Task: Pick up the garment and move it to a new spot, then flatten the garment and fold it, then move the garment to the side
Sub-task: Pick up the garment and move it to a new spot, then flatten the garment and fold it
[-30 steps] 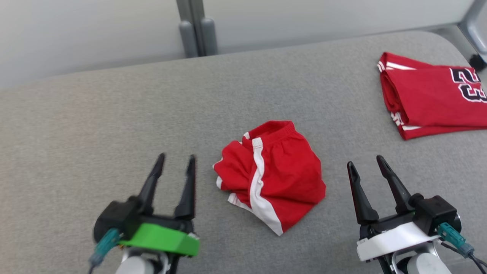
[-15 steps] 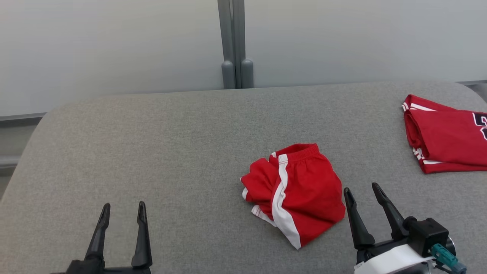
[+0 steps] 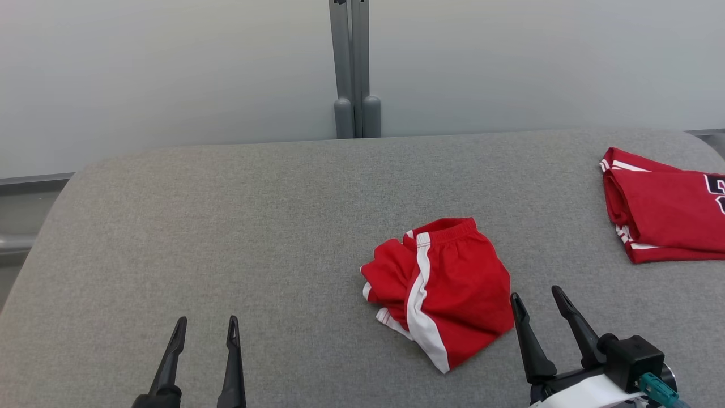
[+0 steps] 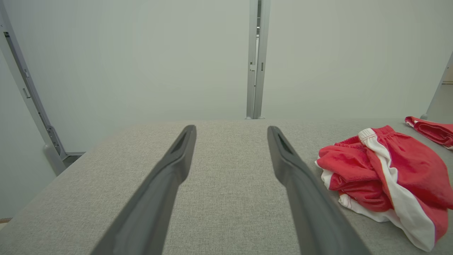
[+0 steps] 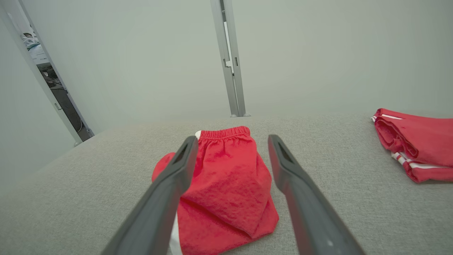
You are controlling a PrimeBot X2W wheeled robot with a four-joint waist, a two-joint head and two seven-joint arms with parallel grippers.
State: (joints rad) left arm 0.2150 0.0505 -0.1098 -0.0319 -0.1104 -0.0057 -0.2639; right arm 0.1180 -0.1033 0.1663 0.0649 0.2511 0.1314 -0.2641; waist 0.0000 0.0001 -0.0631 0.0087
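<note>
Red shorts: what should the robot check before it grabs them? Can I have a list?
1. Is the right pincer open: ok, fingers apart.
2. Is the left pincer open: ok, fingers apart.
3. Are the shorts near a pincer: ok, just ahead of the right pincer.
4. Are the shorts flat: not ok, crumpled in a heap.
5. Is the folded jersey out of the way: ok, apart from the shorts, off to the right.
6. Is there a grip on the shorts: not ok, neither pincer touches them.
</note>
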